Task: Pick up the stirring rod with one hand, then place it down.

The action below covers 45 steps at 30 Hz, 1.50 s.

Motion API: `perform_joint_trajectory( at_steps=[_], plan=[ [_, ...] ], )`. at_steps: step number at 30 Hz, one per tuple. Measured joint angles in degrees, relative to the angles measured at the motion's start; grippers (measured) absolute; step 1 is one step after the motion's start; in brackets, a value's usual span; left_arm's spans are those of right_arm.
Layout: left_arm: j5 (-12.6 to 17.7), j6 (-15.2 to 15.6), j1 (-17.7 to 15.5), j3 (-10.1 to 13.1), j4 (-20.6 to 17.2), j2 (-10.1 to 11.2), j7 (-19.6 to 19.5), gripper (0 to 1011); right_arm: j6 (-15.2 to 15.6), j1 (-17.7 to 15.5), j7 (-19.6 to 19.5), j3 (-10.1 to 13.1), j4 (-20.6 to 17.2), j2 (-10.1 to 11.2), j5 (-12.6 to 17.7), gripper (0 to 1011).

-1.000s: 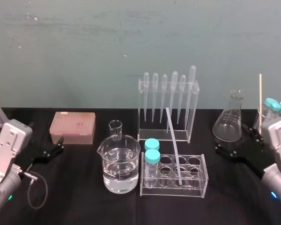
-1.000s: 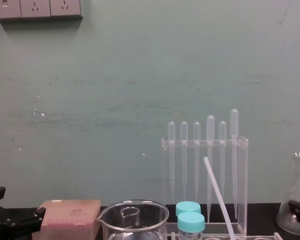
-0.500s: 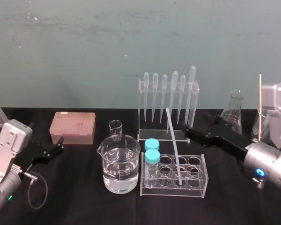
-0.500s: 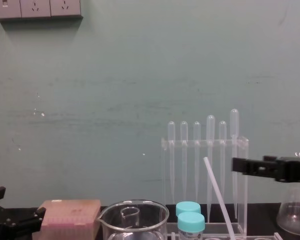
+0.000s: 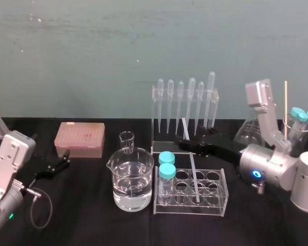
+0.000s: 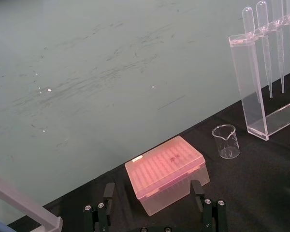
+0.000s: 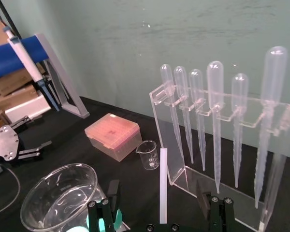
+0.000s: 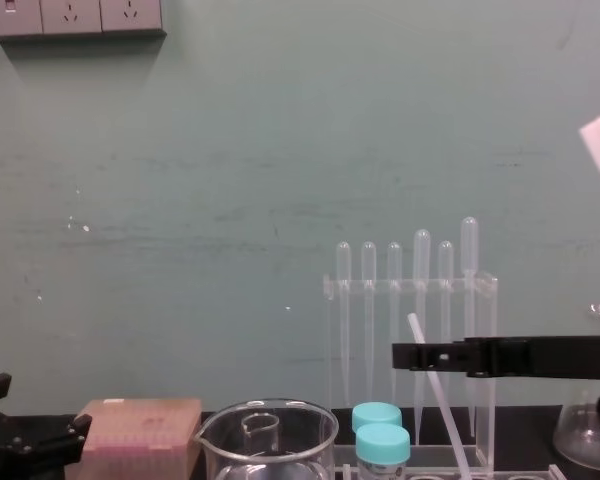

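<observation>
The right gripper [image 5: 185,145] sets open fingers [image 7: 113,192] either side of the stirring rod [image 5: 192,165], propped in the tube rack [image 5: 219,203] for easy pinching; the left gripper [image 5: 65,159] idles open far aside

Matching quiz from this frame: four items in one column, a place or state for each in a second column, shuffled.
1. stirring rod
2. right gripper
3. left gripper
4. large beaker

A. holds clear liquid
B. open, parked by the pink box
C. leans in the tube rack
D. open, straddling the rod

Pairs: 1-C, 2-D, 3-B, 4-A
</observation>
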Motion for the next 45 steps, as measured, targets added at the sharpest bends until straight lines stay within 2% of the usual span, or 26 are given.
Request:
perform_joint_trajectory(
  at_steps=[4, 14, 18, 31, 33, 34, 35, 38, 39, 45],
  plan=[
    [0.0, 0.0, 0.0, 0.0, 0.0, 0.0, 0.0, 1000, 0.2, 1.4, -0.1, -1.0, 1.4, -0.8, -1.2, 1003],
    [0.0, 0.0, 0.0, 0.0, 0.0, 0.0, 0.0, 1000, 0.1, 1.0, -0.1, -0.7, 1.0, -0.6, -1.0, 1000],
    [0.0, 0.0, 0.0, 0.0, 0.0, 0.0, 0.0, 1000, 0.1, 0.9, -0.1, -0.7, 0.9, -0.5, -0.9, 947],
    [0.0, 0.0, 0.0, 0.0, 0.0, 0.0, 0.0, 1000, 0.0, 0.8, -0.1, -0.5, 0.7, -0.4, -0.8, 573],
    [0.0, 0.0, 0.0, 0.0, 0.0, 0.0, 0.0, 1000, 0.0, 0.7, -0.1, -0.5, 0.7, -0.4, -0.8, 489],
    [0.0, 0.0, 0.0, 0.0, 0.0, 0.0, 0.0, 1000, 0.0, 0.7, -0.1, -0.5, 0.7, -0.4, -0.8, 478],
    [0.0, 0.0, 0.0, 0.0, 0.0, 0.0, 0.0, 1000, 0.0, 0.7, -0.1, -0.5, 0.7, -0.4, -0.8, 408],
    [0.0, 0.0, 0.0, 0.0, 0.0, 0.0, 0.0, 1000, 0.0, 0.7, -0.1, -0.5, 0.7, -0.4, -0.8, 346],
    [0.0, 0.0, 0.0, 0.0, 0.0, 0.0, 0.0, 1000, 0.0, 0.7, -0.1, -0.5, 0.7, -0.4, -0.8, 285],
    [0.0, 0.0, 0.0, 0.0, 0.0, 0.0, 0.0, 1000, 0.0, 0.7, -0.1, -0.5, 0.7, -0.4, -0.7, 113]
  ],
)
